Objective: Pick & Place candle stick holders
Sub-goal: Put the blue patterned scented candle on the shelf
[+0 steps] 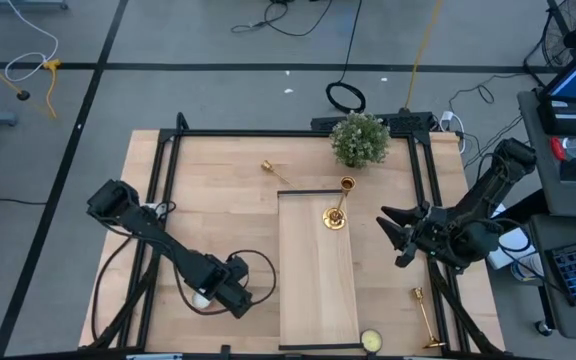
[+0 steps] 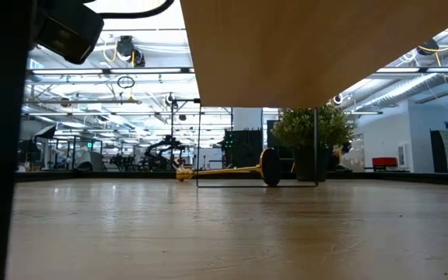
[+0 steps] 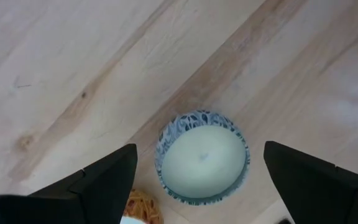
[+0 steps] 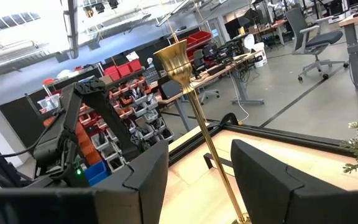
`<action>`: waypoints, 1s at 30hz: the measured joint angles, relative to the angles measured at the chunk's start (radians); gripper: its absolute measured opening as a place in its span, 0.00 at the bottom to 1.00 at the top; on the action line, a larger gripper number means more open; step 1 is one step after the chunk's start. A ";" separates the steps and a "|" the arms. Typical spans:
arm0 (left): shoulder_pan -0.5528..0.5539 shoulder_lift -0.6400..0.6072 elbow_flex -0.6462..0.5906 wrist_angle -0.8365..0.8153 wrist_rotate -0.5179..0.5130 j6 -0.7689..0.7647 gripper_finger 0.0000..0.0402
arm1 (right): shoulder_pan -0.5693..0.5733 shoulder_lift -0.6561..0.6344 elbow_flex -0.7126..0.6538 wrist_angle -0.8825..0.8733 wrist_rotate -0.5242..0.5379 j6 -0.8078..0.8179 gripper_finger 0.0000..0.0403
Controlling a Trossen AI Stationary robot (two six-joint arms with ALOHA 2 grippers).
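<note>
three candlesticks (image 1: 336, 205), three candles (image 1: 371, 341), one plant (image 1: 359, 139)

Two dark, near-black robot arms are mounted at either side of a wooden table, each built from blocky joint housings linked by slimmer segments. The left arm (image 1: 158, 235) trails thin black cables that loop loosely beside its links. The right arm (image 1: 478, 205) is bulkier at the shoulder, with a rounded housing. Each arm ends in two flat, matte black fingers (image 3: 107, 180) with angular, wedge-like edges (image 4: 142, 177). Any screws or markings are too small to make out.
</note>
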 joint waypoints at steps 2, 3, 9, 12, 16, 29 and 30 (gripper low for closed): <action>0.000 0.000 0.000 0.000 0.017 -0.012 0.89 | 0.000 0.000 0.000 0.000 0.000 0.000 0.42; 0.000 0.000 0.000 0.000 0.033 -0.022 0.89 | 0.002 0.000 0.000 0.000 -0.001 0.000 0.42; -0.005 0.000 0.000 0.000 0.057 -0.072 0.89 | 0.015 0.000 0.000 0.000 0.000 0.000 0.42; -0.005 0.000 0.000 0.002 0.058 -0.079 0.89 | 0.015 0.000 0.000 0.000 0.000 0.000 0.42; -0.001 0.000 0.000 0.018 0.058 -0.100 0.89 | 0.015 0.000 0.000 0.000 0.000 -0.003 0.42; -0.001 0.050 -0.015 0.056 0.112 -0.132 0.89 | 0.016 0.000 0.000 -0.008 0.000 0.000 0.42; -0.001 0.056 -0.015 0.055 0.114 -0.131 0.89 | 0.018 0.000 0.000 -0.008 0.000 0.000 0.42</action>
